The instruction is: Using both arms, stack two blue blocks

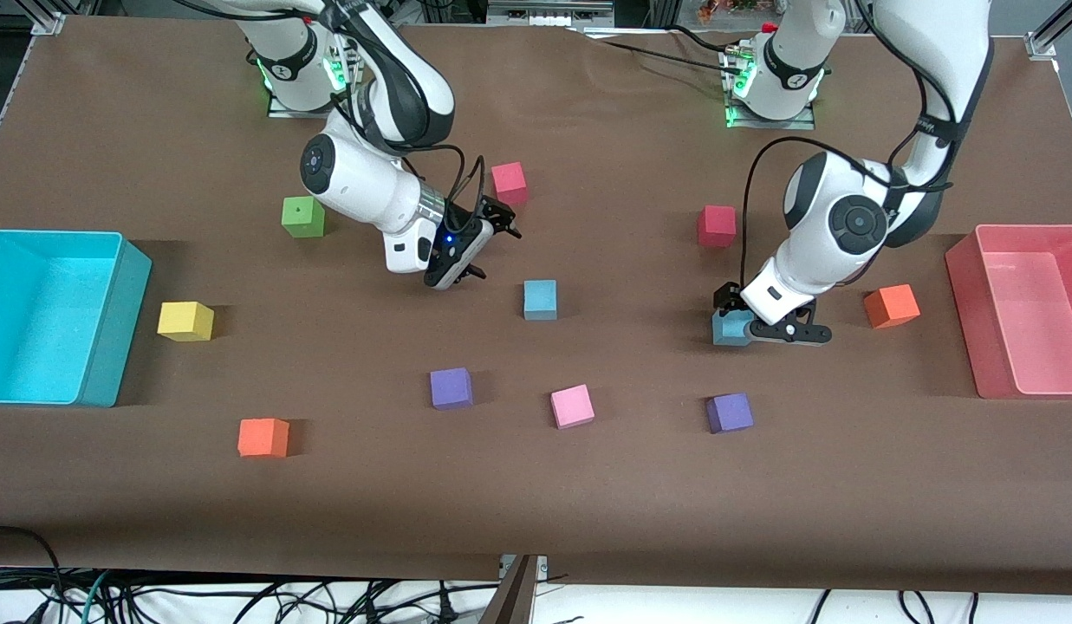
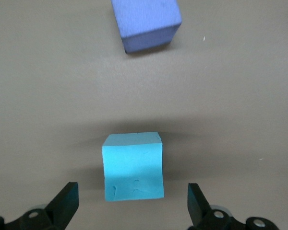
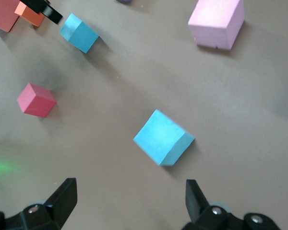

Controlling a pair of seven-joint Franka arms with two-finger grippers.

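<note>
The brown tabletop (image 1: 536, 485) has its widest bare stretch along the edge nearest the front camera, and another broad strip along the edge where the arm bases stand. A cyan bin (image 1: 111, 325) sits against the edge at the right arm's end, a pink bin (image 1: 964, 303) against the edge at the left arm's end.

One blue block (image 1: 540, 299) lies near the middle of the table, with open cloth on all sides. Nearer the front-camera edge sit a purple cube (image 1: 451, 387) and a pink cube (image 1: 572, 406). The second blue block (image 1: 730, 328) lies toward the left arm's end, between a red cube (image 1: 717, 225) and another purple cube (image 1: 730, 412), with an orange cube (image 1: 891, 305) beside it toward the pink bin.

The left gripper (image 2: 132, 201) hovers above this second blue block; its fingers (image 2: 67, 203) are spread wide with the block (image 2: 133, 165) still below and ahead of them, not clamped on it.

The right gripper (image 1: 479, 243) hangs over bare cloth just beside the central blue block, toward the base edge. Its fingers (image 3: 65, 196) are wide apart and hold nothing; the block (image 3: 162, 136) lies ahead of them.
</note>
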